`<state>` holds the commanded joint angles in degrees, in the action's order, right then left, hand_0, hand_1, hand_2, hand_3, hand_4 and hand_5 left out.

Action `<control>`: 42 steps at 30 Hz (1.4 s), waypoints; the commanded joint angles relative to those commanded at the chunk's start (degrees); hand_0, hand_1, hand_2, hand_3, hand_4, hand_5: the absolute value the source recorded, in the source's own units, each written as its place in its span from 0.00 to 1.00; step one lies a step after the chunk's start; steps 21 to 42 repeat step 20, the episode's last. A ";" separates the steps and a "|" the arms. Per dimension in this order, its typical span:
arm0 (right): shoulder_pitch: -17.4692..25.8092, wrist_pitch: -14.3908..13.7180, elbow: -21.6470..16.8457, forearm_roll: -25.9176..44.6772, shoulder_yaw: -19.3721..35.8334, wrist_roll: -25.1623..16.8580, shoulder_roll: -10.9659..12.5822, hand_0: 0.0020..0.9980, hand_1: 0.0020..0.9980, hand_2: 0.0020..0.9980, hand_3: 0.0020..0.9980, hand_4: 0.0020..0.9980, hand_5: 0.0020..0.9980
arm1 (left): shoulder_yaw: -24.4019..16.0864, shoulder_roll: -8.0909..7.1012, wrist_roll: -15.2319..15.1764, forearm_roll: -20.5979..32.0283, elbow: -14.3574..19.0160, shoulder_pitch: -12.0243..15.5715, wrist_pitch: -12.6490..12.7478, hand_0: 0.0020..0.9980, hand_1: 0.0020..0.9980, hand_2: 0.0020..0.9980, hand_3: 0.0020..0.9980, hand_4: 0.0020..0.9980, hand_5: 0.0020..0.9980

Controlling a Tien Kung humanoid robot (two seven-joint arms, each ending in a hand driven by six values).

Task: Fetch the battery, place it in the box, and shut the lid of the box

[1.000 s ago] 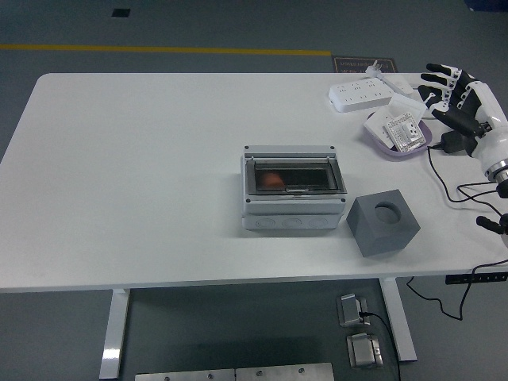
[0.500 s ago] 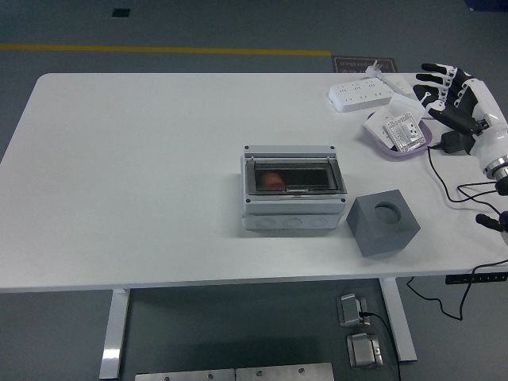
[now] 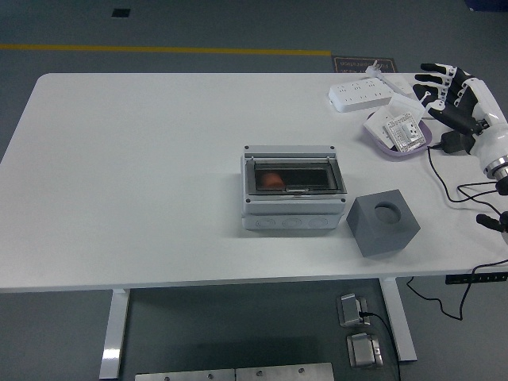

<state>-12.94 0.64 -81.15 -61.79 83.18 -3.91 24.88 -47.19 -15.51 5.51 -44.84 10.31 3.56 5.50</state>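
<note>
A grey box [image 3: 293, 190] with a clear lid sits at the table's middle, the lid lying flat over it. Through the lid an orange object [image 3: 272, 179] shows inside at the left; I cannot tell whether it is the battery. My right hand [image 3: 447, 89] hovers at the table's far right edge, fingers spread, holding nothing. It is well away from the box. The left arm is out of view but for fingertips at the right edge.
A grey cube with a round hole [image 3: 382, 222] stands right of the box. A purple tray [image 3: 381, 140] holding white parts lies near my right hand, with a white power strip [image 3: 360, 94] behind it. Black cables [image 3: 448, 184] trail off the right edge.
My right hand has barely moved between the first frame and now. Nothing else moved.
</note>
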 joint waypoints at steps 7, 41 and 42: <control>0.02 0.07 -1.03 -0.26 -0.01 0.20 0.08 0.81 0.70 0.70 0.72 0.74 0.28 | -0.49 0.32 0.11 -0.04 0.00 0.27 0.01 0.46 0.57 0.54 0.55 0.34 0.00; 0.50 -0.07 -0.65 0.10 1.20 0.14 -0.44 0.80 0.69 0.70 0.72 0.74 0.29 | -0.13 0.24 0.01 0.42 0.00 0.46 -0.03 0.46 0.57 0.54 0.55 0.34 0.00; 0.50 -0.07 -0.65 0.10 1.20 0.14 -0.44 0.80 0.69 0.70 0.72 0.74 0.29 | -0.13 0.24 0.01 0.42 0.00 0.46 -0.03 0.46 0.57 0.54 0.55 0.34 0.00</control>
